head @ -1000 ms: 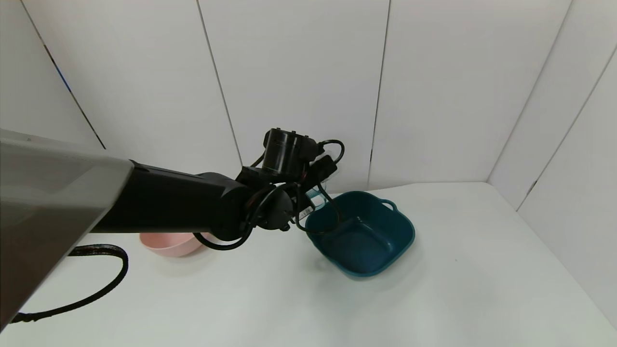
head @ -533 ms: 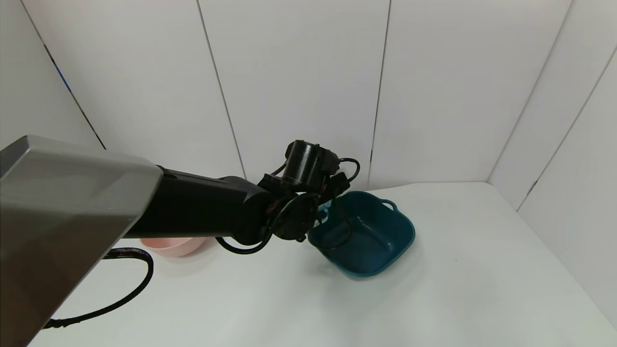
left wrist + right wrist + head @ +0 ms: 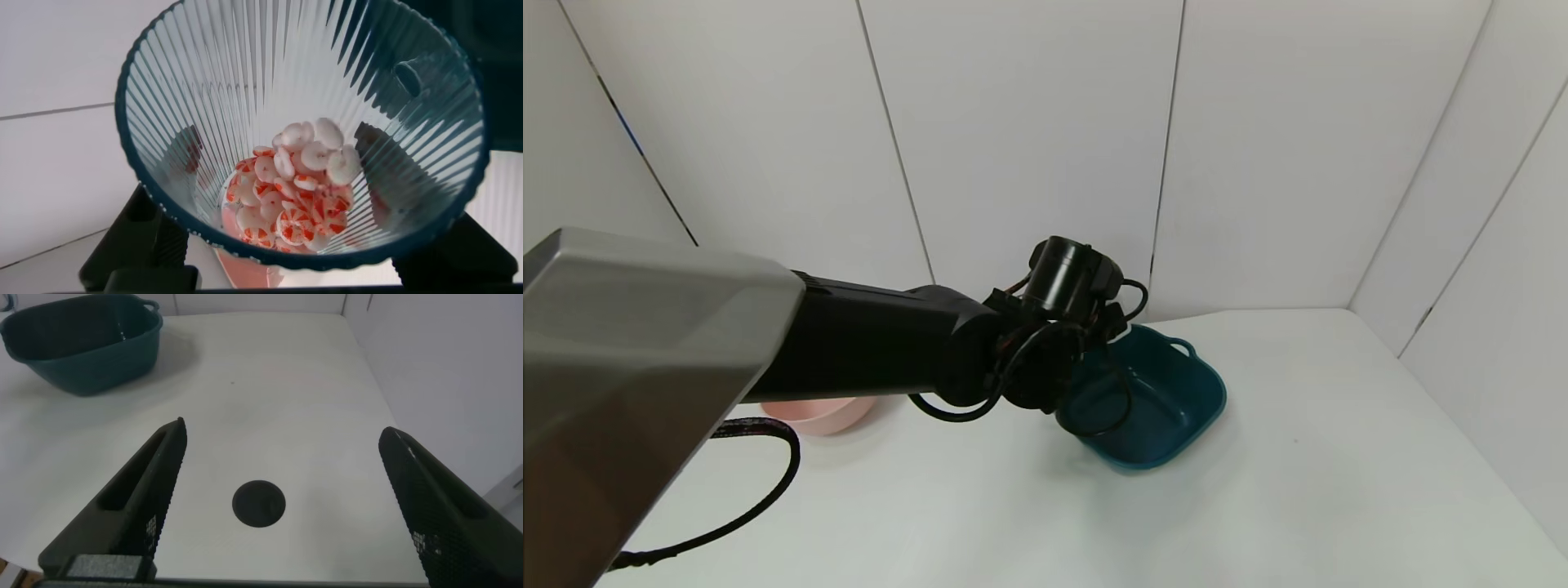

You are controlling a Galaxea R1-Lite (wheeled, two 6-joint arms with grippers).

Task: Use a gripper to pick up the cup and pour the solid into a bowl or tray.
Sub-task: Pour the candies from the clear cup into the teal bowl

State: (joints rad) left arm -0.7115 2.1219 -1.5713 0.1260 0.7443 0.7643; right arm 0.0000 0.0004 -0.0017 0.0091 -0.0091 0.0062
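Observation:
In the left wrist view the ribbed pale-blue cup (image 3: 204,82) fills the frame, and my left gripper (image 3: 286,175) is shut on it. Its dark fingers (image 3: 384,163) show through the cup's walls. The solid (image 3: 298,192), many orange-red and white button pieces, lies heaped in the cup's bottom. In the head view my left arm's wrist (image 3: 1054,327) reaches over the near-left rim of the dark teal basin (image 3: 1176,400), and the cup is hidden behind it. My right gripper (image 3: 283,429) is open and empty above bare table, far from the basin (image 3: 82,343).
A round pink bowl (image 3: 817,415) stands left of the basin, partly behind my left arm. A black cable (image 3: 752,490) loops over the table at the front left. A dark round hole (image 3: 258,504) is in the tabletop below my right gripper. White walls close the back and right.
My left arm has moved to the right with the cup, from beside the basin's left edge to over its near-left rim. The basin and the pink bowl have not moved.

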